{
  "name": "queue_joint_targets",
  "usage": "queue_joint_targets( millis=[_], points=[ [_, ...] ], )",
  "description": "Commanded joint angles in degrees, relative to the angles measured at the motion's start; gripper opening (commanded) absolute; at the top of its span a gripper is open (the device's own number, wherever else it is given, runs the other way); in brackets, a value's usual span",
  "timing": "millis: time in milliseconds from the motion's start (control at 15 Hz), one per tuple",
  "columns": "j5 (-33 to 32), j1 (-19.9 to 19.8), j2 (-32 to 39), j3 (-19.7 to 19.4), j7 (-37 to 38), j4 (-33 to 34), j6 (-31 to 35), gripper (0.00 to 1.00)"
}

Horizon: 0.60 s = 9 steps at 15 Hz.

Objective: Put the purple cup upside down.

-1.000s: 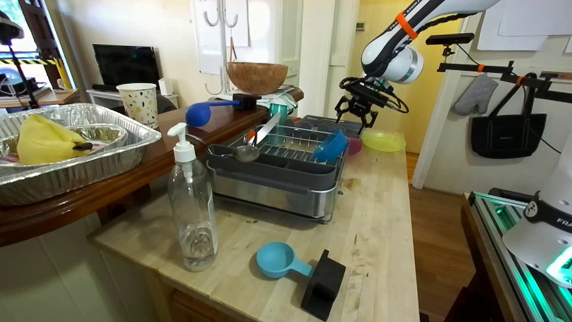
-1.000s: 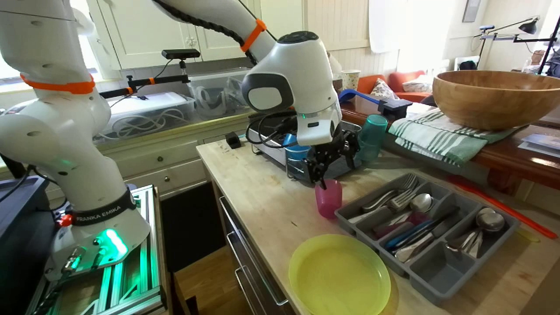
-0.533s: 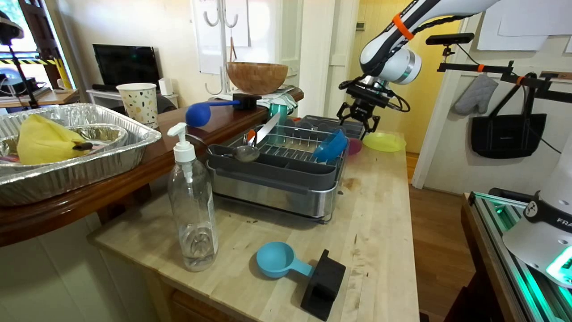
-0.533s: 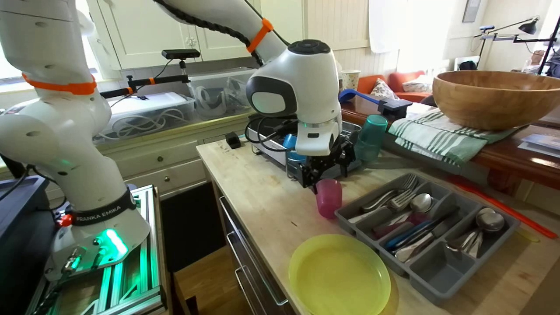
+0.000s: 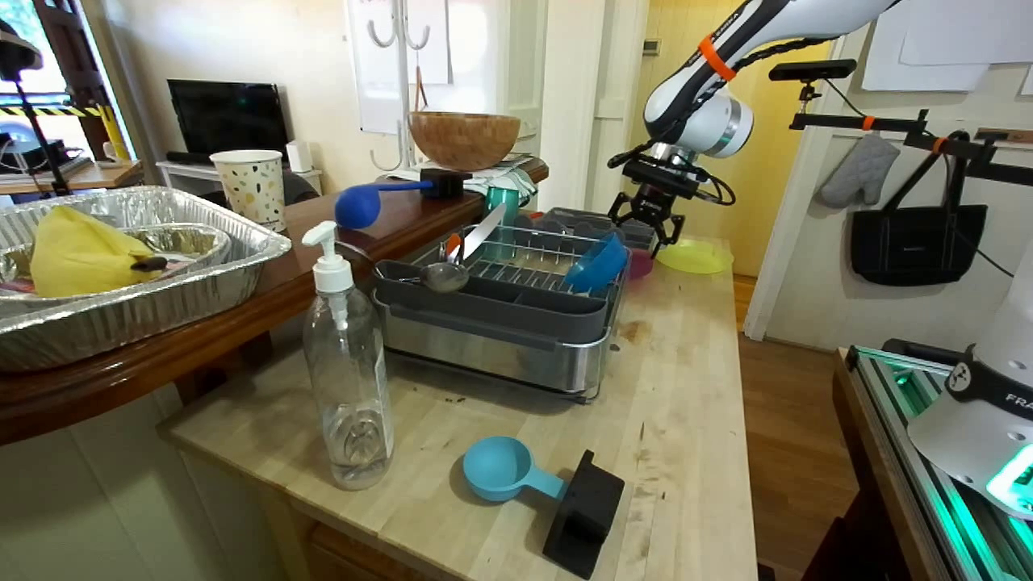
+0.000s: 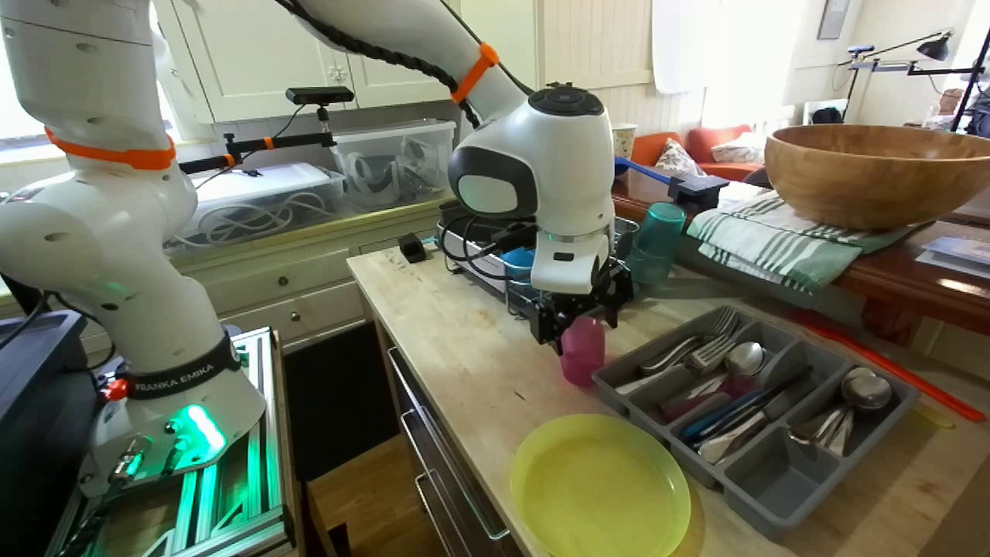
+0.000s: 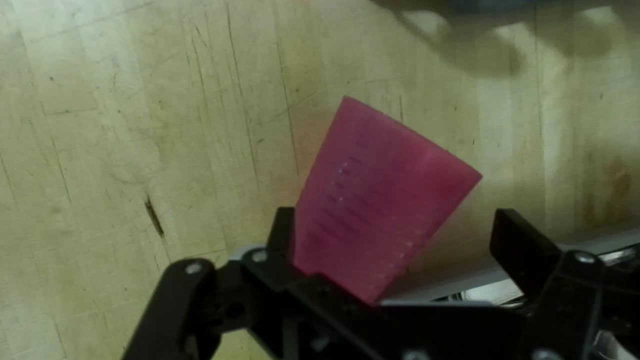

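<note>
Tumbler (image 7: pixel 385 185), magenta-purple, lying on its side on the wooden worktop (image 6: pixel 464 340) by the look of the wrist view, wide end pointing away from the palm, and it hasn't visibly budged over the last second. It's the gripper (image 7: pixel 395 227) making the news! It was higher above the tumbler, and now it has dropped until its two sides straddle it. Jaws spread wide, nothing held: one finger (image 7: pixel 284 232) right at the tumbler's edge, touching or not I can't call, and the opposite one standing clear. So the approach looks nearly done, the grasp should come next, and the turn-over hasn't begun. I'd want some centring first, because that nearer finger could roll the tumbler as they close. Not much elbow room, either: in an exterior view the grey cutlery tray (image 6: pixel 781 476) sits just beside, with the shallow yellow-green dish (image 6: pixel 599 483) near, and the dish rack (image 5: pixel 500 359) shows close by in both exterior views.
</note>
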Motion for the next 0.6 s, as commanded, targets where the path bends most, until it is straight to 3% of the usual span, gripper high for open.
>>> queue_joint_targets(
  millis=[0, 533],
  points=[
    [1.9, -0.5, 3.4, 0.0, -1.6, 3.1, -1.3, 1.0],
    [1.2, -0.8, 8.0, 0.3, -1.9, 6.8, -3.6, 1.0]
  ],
)
